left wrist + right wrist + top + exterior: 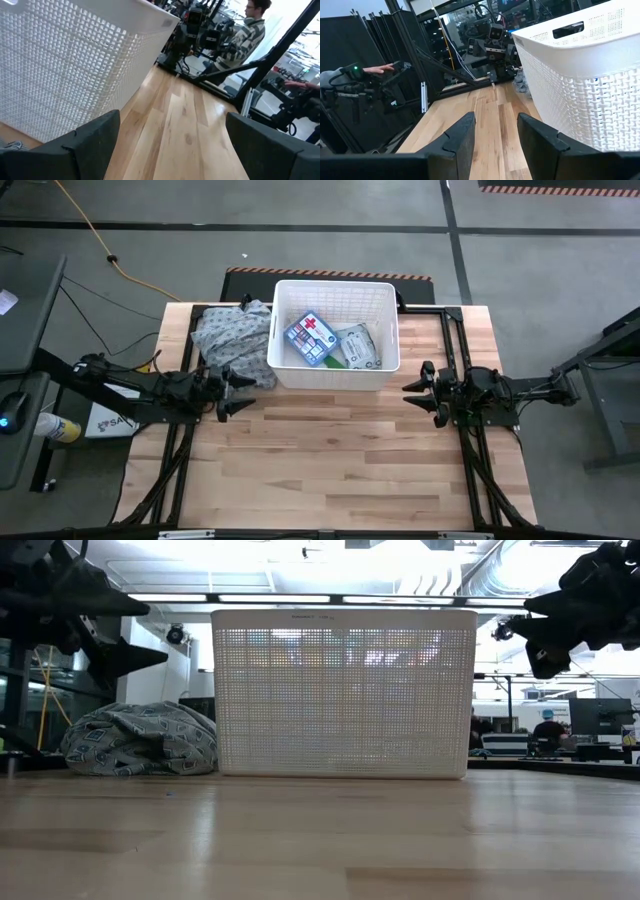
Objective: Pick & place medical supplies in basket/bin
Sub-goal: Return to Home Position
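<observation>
Jaws on both my arms stand open and hold nothing. My left jaws hover above the wooden table (330,470), just off the near left corner of the large white slatted plastic basket (335,377) and beside the grey-blue patterned cloth heap (228,335). My right jaws hover off its near right corner. The basket sits between them, long axis crosswise, neither arm nearer. Inside lie the blue flat first-aid box with red cross (308,337) and the grey-white soft packet (360,346). Judgement: stowing appears complete; retreat should draw each arm outward, clear of the basket walls.
</observation>
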Controlling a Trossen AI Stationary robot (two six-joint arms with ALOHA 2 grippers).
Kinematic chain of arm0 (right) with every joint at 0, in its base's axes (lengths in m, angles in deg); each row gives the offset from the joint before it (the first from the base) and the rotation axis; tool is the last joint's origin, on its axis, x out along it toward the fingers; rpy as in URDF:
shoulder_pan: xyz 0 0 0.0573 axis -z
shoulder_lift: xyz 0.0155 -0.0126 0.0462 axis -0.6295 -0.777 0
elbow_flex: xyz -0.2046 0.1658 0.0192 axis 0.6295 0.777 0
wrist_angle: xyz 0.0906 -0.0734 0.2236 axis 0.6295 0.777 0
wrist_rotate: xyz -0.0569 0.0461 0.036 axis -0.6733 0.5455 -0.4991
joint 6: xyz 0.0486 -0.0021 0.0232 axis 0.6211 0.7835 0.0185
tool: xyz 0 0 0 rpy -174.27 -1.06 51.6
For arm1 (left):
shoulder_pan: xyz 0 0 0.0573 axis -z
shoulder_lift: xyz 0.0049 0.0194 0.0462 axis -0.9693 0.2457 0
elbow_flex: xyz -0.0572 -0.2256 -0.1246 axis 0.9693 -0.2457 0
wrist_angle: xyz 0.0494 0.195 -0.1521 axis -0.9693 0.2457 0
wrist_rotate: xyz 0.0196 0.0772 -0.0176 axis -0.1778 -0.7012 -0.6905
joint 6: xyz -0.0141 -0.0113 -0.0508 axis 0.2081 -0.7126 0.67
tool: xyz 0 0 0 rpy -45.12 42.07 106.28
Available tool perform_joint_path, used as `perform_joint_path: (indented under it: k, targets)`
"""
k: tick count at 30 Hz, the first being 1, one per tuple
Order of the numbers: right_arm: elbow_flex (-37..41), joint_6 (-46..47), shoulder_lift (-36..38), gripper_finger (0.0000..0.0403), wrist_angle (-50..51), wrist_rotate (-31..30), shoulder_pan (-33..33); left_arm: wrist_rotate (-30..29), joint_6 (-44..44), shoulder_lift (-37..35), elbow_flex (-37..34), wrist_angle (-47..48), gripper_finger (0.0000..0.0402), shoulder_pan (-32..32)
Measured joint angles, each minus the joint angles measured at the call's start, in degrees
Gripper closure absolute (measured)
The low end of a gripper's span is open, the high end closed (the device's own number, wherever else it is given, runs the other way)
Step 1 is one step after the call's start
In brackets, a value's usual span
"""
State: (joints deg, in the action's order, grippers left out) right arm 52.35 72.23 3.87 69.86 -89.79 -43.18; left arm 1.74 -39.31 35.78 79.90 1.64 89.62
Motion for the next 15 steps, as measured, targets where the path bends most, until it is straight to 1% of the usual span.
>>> perform_joint_path:
  k: [5,15]
  targets:
    - [0.0,0.0,0.0,0.0262,0.0,0.0,0.0,0.0,0.0,-0.2,0.0,0.0,0.0005,0.0]
    - [0.0,0.0,0.0,0.0262,0.1,0.0,0.0,0.0,0.0,-5.3,-0.1,-0.2,0.0005,0.0]
